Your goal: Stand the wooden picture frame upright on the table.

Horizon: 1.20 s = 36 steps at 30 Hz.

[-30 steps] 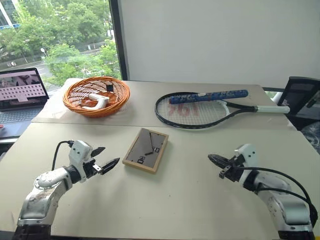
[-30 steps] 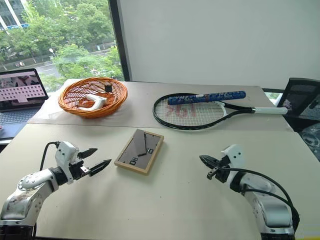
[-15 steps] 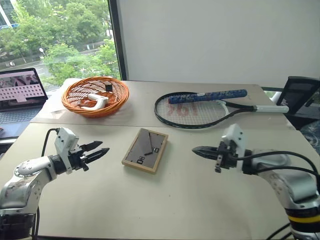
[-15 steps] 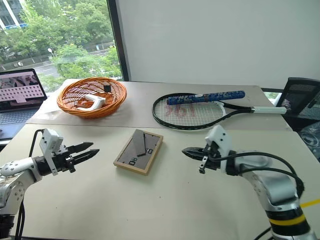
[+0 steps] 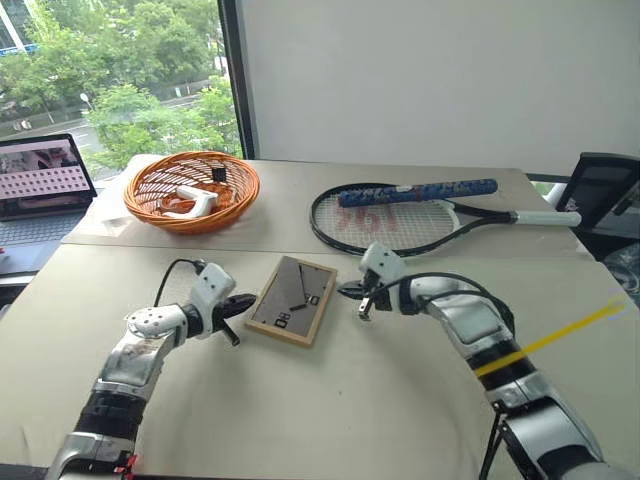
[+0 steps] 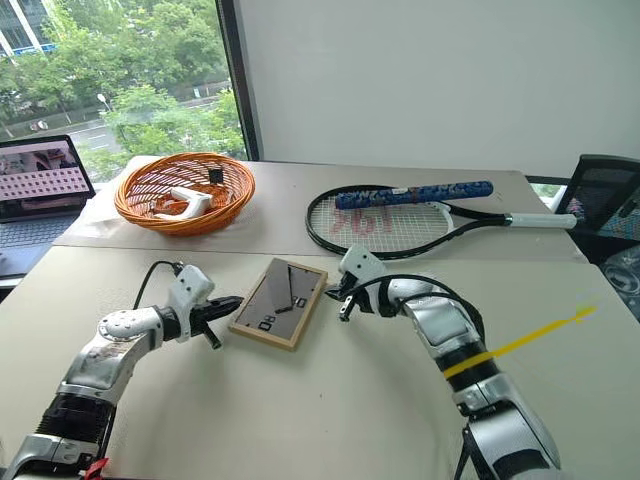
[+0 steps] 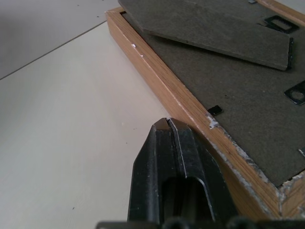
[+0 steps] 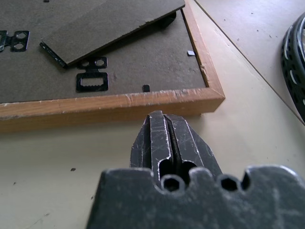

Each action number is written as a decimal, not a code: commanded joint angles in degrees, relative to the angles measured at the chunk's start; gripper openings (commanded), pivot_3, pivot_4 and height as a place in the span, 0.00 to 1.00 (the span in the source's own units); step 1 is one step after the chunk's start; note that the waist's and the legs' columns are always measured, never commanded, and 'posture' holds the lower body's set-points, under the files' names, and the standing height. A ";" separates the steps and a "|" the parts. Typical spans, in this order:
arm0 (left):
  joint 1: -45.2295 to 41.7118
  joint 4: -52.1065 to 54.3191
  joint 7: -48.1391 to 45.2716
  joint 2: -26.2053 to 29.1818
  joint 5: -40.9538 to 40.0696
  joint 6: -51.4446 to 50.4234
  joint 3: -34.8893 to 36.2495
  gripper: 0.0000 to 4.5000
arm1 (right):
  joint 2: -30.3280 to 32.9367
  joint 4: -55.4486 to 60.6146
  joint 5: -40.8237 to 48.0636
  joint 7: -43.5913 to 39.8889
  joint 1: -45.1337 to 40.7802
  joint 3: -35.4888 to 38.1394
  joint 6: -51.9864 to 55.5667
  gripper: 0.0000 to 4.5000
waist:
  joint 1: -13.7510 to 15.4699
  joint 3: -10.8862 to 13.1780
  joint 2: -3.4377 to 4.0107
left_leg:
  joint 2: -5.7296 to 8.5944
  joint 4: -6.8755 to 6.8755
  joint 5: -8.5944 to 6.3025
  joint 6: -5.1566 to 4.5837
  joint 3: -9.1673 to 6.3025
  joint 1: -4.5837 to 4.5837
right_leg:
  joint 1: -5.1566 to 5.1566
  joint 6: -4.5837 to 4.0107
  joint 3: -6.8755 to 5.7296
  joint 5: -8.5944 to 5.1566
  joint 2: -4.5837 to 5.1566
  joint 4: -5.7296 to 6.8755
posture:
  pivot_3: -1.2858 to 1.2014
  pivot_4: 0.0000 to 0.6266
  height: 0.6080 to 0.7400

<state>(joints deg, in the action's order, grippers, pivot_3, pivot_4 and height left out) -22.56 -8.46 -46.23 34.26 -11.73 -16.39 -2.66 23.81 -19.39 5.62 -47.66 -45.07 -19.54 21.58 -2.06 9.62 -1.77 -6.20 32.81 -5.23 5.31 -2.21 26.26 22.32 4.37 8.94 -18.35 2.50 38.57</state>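
Note:
The wooden picture frame (image 5: 292,299) lies flat on the beige table (image 5: 330,400), back side up, its dark grey backing and prop stand (image 7: 224,33) showing. My left gripper (image 5: 247,301) is shut, its tip right at the frame's left long edge; whether it touches I cannot tell. My right gripper (image 5: 345,290) is shut too, with its tip close to the frame's right edge (image 8: 143,100) and a thin strip of table between them. Neither gripper holds anything.
An orange wicker basket (image 5: 192,190) with small items stands at the back left. A tennis racket (image 5: 420,215) lies behind the frame to the right. A laptop (image 5: 40,185) is at the far left, a black chair (image 5: 600,195) at the far right.
Both arms have closed in on the frame from either side. The left gripper went from open to shut. The right gripper stayed shut.

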 commanded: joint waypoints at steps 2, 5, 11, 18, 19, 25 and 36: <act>0.56 4.95 -2.12 -0.43 -0.63 -0.62 -1.10 0.00 | -2.35 -3.58 -1.58 -3.14 -0.67 -0.73 -4.10 0.00 | 0.05 0.00 0.00 | 0.00 0.00 0.00 0.00 -0.02 0.00 | -0.01 0.00 -0.02 0.00 0.01 0.00 | 0.52 0.24 0.87; 2.17 8.23 -3.53 -0.27 -2.08 -3.02 -1.04 0.00 | -1.69 -0.39 -1.57 -5.22 1.68 -0.47 -3.14 0.00 | 0.19 0.00 0.01 | 0.00 0.05 0.01 0.02 -0.04 0.01 | -0.04 0.00 -0.05 0.00 0.01 0.04 | 0.52 0.24 0.87; 6.57 13.29 -6.32 1.28 -3.36 -6.43 -1.15 0.00 | 1.57 9.09 -1.02 -7.09 7.41 0.49 1.22 0.00 | 0.68 0.00 0.01 | 0.00 0.06 0.01 0.02 -0.08 0.00 | -0.05 0.00 -0.08 0.00 0.01 0.06 | 0.52 0.24 0.87; 11.33 17.88 -9.03 3.89 -5.45 -9.72 -0.92 0.00 | 5.43 19.35 -0.89 -8.34 13.07 0.62 7.21 0.00 | 1.08 -0.01 0.02 | 0.00 0.09 0.01 0.02 -0.08 -0.02 | -0.06 -0.02 -0.08 -0.02 0.01 0.05 | 0.52 0.24 0.87; 11.49 17.59 -8.74 4.07 -5.09 -9.50 -0.65 0.00 | 5.80 20.21 -0.79 -8.43 13.50 0.72 7.78 0.00 | 1.10 -0.01 0.02 | 0.00 0.10 0.01 0.02 -0.08 -0.02 | -0.06 -0.02 -0.08 -0.02 0.01 0.05 | 0.52 0.24 0.87; 11.47 15.77 -8.68 6.03 -5.89 -9.52 3.28 0.00 | 13.91 16.39 -3.75 -10.40 14.67 3.07 0.33 0.00 | 1.25 -0.01 0.02 | 0.01 0.14 0.01 0.03 -0.08 -0.02 | -0.08 -0.01 -0.08 -0.02 0.02 0.02 | 0.52 0.24 0.87; 4.92 19.45 -0.84 6.26 -27.69 -43.71 16.76 0.00 | 20.28 16.47 -0.52 -17.63 16.34 7.32 -17.62 0.00 | 0.88 0.01 0.00 | 0.00 0.14 0.01 0.02 -0.10 0.00 | -0.08 0.09 -0.09 -0.08 0.03 -0.01 | 0.52 0.24 0.87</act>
<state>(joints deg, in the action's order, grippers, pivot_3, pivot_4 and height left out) -17.30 8.37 -48.87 40.04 -35.72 -53.08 13.34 44.12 -5.06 3.74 -64.27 -28.55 -13.58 8.36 -1.18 9.62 -1.77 -6.20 32.94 -5.23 5.33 -2.32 26.26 22.23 4.43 8.85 -18.41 2.52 38.55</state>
